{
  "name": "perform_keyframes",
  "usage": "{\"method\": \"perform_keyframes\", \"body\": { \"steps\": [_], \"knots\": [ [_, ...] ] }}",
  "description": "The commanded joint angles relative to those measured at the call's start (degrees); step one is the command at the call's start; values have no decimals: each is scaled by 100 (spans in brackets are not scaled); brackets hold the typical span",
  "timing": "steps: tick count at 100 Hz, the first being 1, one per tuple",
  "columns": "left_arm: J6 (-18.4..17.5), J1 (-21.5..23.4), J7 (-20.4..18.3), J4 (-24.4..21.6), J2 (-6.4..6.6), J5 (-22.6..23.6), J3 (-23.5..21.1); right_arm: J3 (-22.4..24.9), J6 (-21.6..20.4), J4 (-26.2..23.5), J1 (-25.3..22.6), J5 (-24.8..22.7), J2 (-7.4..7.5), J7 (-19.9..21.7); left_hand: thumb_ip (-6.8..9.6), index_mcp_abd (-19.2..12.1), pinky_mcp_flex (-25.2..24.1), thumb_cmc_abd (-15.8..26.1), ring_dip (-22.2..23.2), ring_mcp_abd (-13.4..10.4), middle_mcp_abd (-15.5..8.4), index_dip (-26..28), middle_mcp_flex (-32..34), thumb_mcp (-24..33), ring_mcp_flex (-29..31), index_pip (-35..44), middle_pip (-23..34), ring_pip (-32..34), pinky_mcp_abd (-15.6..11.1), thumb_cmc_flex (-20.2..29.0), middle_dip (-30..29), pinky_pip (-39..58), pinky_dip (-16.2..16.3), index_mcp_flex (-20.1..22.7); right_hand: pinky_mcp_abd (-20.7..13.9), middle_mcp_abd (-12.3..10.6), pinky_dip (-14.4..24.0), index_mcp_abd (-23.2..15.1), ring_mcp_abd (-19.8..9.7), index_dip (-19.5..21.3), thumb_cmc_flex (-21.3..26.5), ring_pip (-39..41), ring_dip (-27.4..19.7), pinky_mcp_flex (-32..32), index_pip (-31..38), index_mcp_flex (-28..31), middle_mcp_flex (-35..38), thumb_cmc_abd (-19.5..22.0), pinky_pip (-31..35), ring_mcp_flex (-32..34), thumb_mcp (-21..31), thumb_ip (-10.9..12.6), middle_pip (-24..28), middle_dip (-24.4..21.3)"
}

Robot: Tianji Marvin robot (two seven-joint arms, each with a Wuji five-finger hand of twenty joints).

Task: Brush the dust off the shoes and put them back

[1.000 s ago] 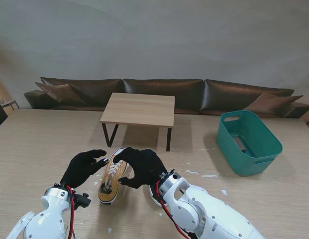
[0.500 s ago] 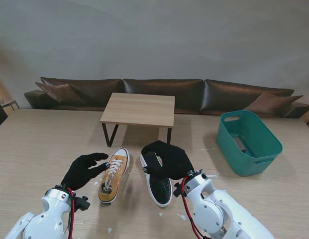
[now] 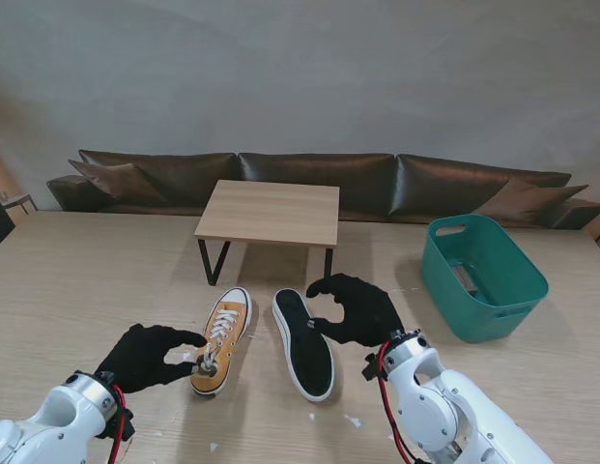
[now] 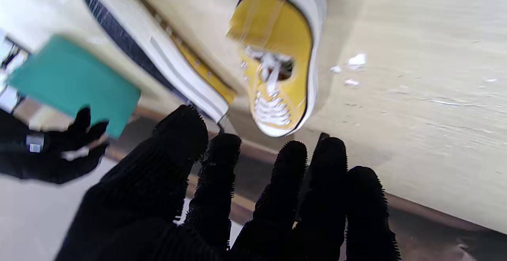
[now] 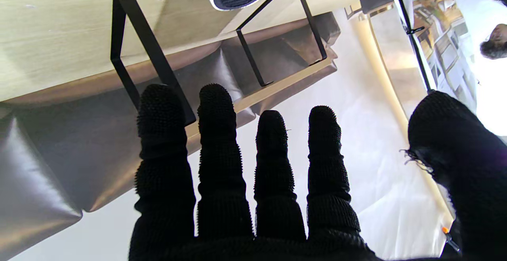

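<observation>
Stand view: upright yellow shoe (image 3: 221,338) and second shoe (image 3: 302,342) tipped sole-out lay side by side on the table (image 3: 68,280). Left hand (image 3: 145,356) and right hand (image 3: 356,308) hung empty, fingers spread. Judgement: take the yellow shoe at the heel and brush debris away from the pair.

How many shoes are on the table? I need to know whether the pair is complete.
2. A yellow sneaker stands upright by the left hand; a second sneaker lies on its side, sole showing, beside the right hand. None seems hidden.
</observation>
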Motion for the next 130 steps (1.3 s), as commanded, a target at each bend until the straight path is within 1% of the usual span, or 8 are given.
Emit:
{"method": "perform_keyframes", "body": {
  "steps": [1,11,18,34,43,65,80,130],
  "knots": [
    [-13,91,-226,-115,80,180,-35,12,41,-63,-19,7,-33,19,115,-303,-99,-280,473,-158,-109,-201,-231,371,-183,-134,226,660,-423,-127,594,730,245,-192,133,-11,96,-48,20,75,40,-44,30,-2206,-78,108,123,140,-135,72,-126,154,-101,27],
    [16,131,-705,-269,158,585,-41,11,64,-46,-1,56,-46,2,90,-479,-77,-569,959,-439,-255,-520,-487,845,-277,-271,686,1533,-671,-14,1549,1141,347,-459,136,14,108,-36,27,90,52,-36,40,-2203,-86,110,137,139,-135,76,-114,154,-99,36],
    [39,112,-918,-309,194,817,11,1,75,-33,11,91,-49,17,87,-554,-80,-646,1087,-569,-325,-624,-676,981,-319,-318,925,1795,-746,42,1877,1184,445,-614,139,13,115,-37,31,96,49,-32,45,-2202,-97,104,123,146,-137,79,-111,152,-109,37],
    [126,-28,-1154,-240,240,987,245,-18,98,-30,24,142,-51,62,91,-687,-224,-694,1187,-612,-359,-728,-949,1157,-438,-286,1287,1980,-792,222,2196,1137,514,-664,137,35,128,-47,21,113,51,-30,51,-2198,-107,104,115,148,-137,76,-117,152,-110,45],
    [201,-84,-1267,-232,257,1254,350,-16,120,-43,16,156,-52,73,81,-622,-136,-726,1245,-643,-371,-715,-918,1155,-347,-196,1568,2114,-795,86,2412,1177,561,-620,136,48,133,-26,27,123,56,-28,54,-2199,-105,119,114,148,-139,75,-110,153,-109,48],
    [467,-97,-1126,-165,239,1688,586,-9,152,-77,-10,216,-51,137,26,-465,103,-885,1241,-642,-348,-508,-738,1260,-90,47,1825,2253,-695,-400,2573,1235,599,-268,133,80,144,-11,20,135,57,-18,59,-2195,-113,118,100,147,-135,76,-105,151,-105,53],
    [706,-132,-948,-33,225,1790,778,-18,139,-76,-17,288,-57,159,6,-414,220,-875,1234,-597,-309,-238,-636,1245,36,362,1904,2315,-616,-466,2596,1296,618,100,133,103,150,10,28,144,65,-18,59,-2201,-114,119,87,154,-137,66,-101,151,-103,53],
    [1387,-409,-696,385,220,2405,1418,-26,154,-63,-17,363,-55,236,-16,-167,684,-899,1107,-676,-355,361,-317,1391,461,754,2195,2512,-499,-547,2646,1464,549,418,132,147,163,88,46,159,64,6,65,-2197,-109,96,85,164,-135,85,-89,152,-88,51]
  ]
}}
